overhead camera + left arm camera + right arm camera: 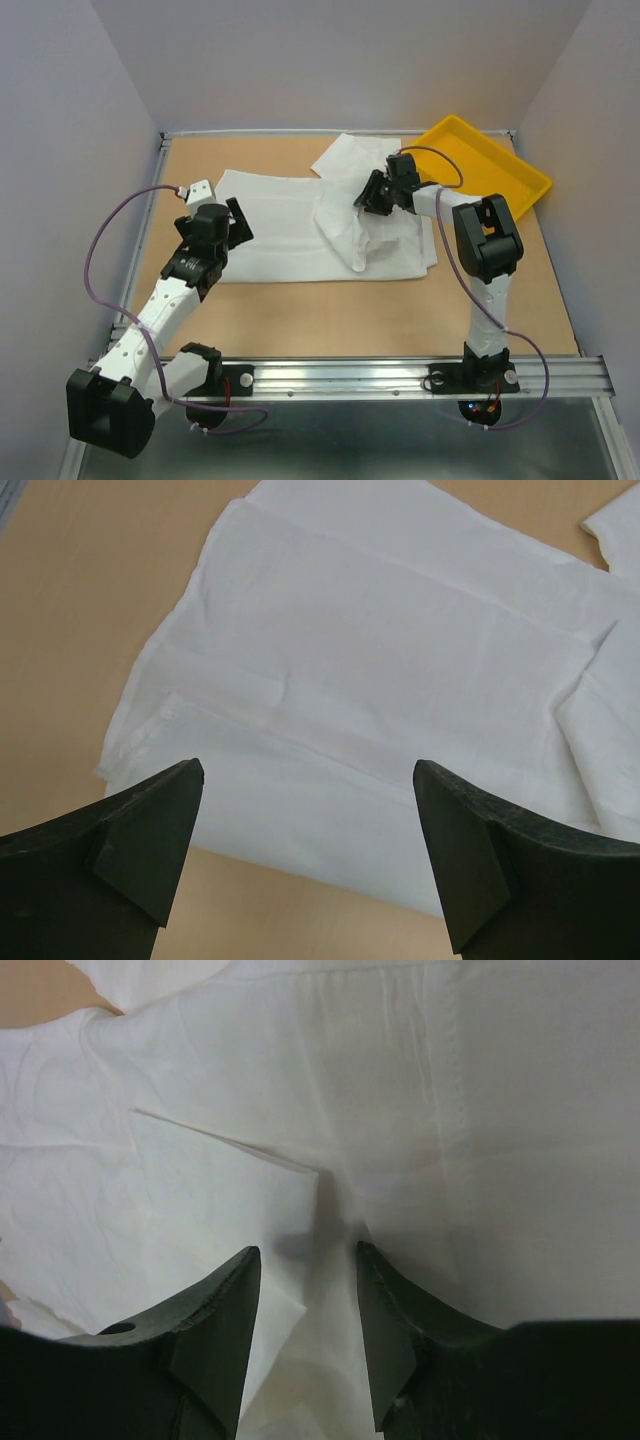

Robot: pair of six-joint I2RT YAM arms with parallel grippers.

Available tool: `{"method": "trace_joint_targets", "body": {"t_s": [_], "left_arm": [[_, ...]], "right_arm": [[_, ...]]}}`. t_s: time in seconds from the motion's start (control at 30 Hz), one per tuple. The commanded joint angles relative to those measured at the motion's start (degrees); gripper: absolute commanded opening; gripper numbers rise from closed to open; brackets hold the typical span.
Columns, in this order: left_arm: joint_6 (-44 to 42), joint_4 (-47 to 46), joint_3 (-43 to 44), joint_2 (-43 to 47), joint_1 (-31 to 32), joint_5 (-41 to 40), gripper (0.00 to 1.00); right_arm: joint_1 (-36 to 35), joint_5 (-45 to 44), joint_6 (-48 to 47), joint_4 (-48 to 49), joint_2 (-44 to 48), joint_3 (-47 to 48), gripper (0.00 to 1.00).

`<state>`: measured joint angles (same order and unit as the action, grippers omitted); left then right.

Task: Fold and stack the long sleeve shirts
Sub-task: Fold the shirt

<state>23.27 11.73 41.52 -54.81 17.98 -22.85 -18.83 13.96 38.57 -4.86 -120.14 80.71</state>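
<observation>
One white thin-fabric shirt [280,235], one yellow rectangular plastic tray [495,160] are counted.
Left gripper [310,855] is spread wide, empty; right gripper [310,1305] half-parted astride cloth, hold unclear.

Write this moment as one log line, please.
left end effector: open, above shirt | right end effector: part-open, astride shirt fold

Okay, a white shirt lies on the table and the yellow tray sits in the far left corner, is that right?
Not quite: the yellow tray sits in the far right corner, not the left, as the top external view shows. A white shirt does lie on the table.
</observation>
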Motion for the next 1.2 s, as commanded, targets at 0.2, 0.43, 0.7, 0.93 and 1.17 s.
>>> {"method": "trace_joint_targets", "body": {"t_s": [0.2, 0.43, 0.7, 0.93, 1.17], "left_arm": [[-1.1, -2.7, 0.0, 0.1, -0.3, -2.6, 0.99], [-1.0, -2.6, 0.1, -0.5, -0.3, -2.6, 0.98], [-0.9, -2.3, 0.3, -0.8, -0.4, -3.1, 0.98], [-0.8, -1.9, 0.4, -1.0, -0.4, -3.5, 0.98], [-0.4, -1.5, 0.4, -0.9, -0.5, -3.4, 0.98]], "right_arm": [[-0.2, 3.7, 2.4, 8.6, -3.3, 4.5, 0.42], [-0.2, 7.8, 1.1, 10.8, -4.1, 5.4, 0.27], [0.1, 6.5, -9.6, 9.7, 2.3, 12.0, 0.01], [0.1, 0.8, -20.3, 6.5, 7.5, 20.4, 0.01], [0.1, -0.9, -29.5, 5.7, 10.1, 26.1, 0.01]]}}
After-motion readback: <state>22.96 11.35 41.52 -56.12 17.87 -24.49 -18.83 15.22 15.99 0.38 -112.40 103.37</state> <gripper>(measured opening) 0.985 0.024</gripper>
